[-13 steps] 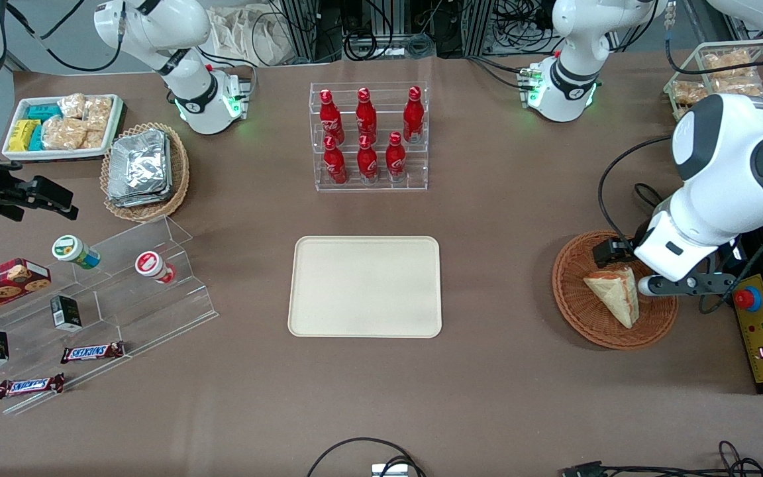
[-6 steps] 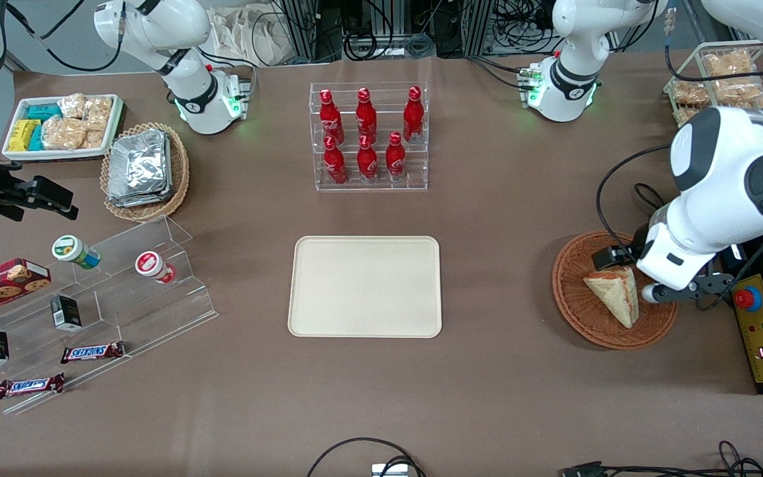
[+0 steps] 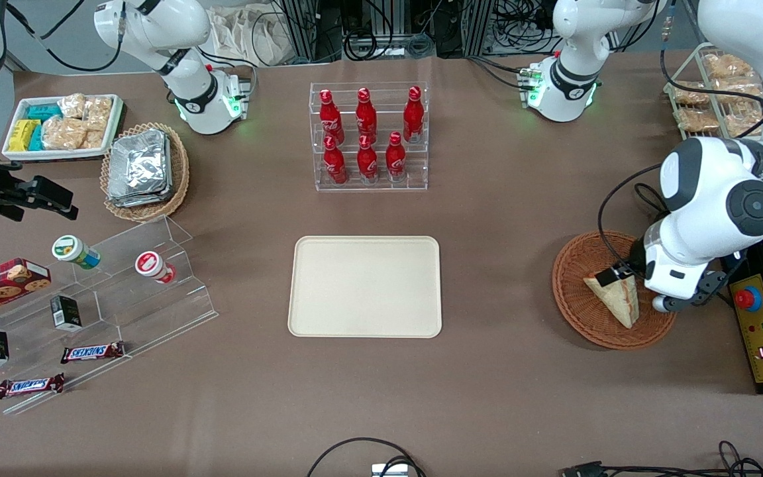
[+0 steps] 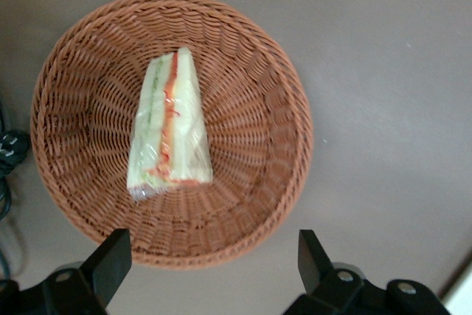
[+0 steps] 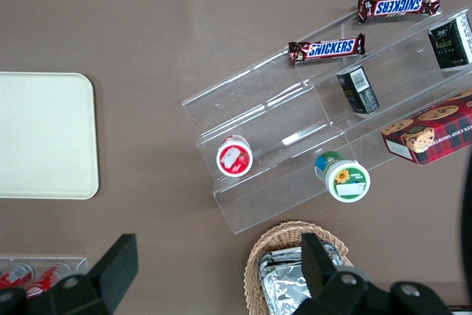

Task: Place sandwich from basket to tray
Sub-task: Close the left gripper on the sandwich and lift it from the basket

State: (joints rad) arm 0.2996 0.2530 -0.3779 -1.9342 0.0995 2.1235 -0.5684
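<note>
The sandwich, a clear-wrapped pale wedge with red and green filling, lies in the round reddish-brown basket toward the working arm's end of the table. The wrist view looks straight down on the sandwich and the basket. My gripper hangs above the basket's edge, open, its black fingertips spread wide with nothing between them. From the front camera, the arm's white wrist covers part of the basket. The cream tray sits bare at the table's middle.
A yellow control box with a red button stands right beside the basket. A wire rack of bagged snacks is farther from the front camera. An acrylic rack of red bottles stands farther from the front camera than the tray. A stepped acrylic stand lies toward the parked arm's end.
The arm's wrist has turned and shifted a little nearer the front camera over the basket. The sandwich has stayed where it lay.
</note>
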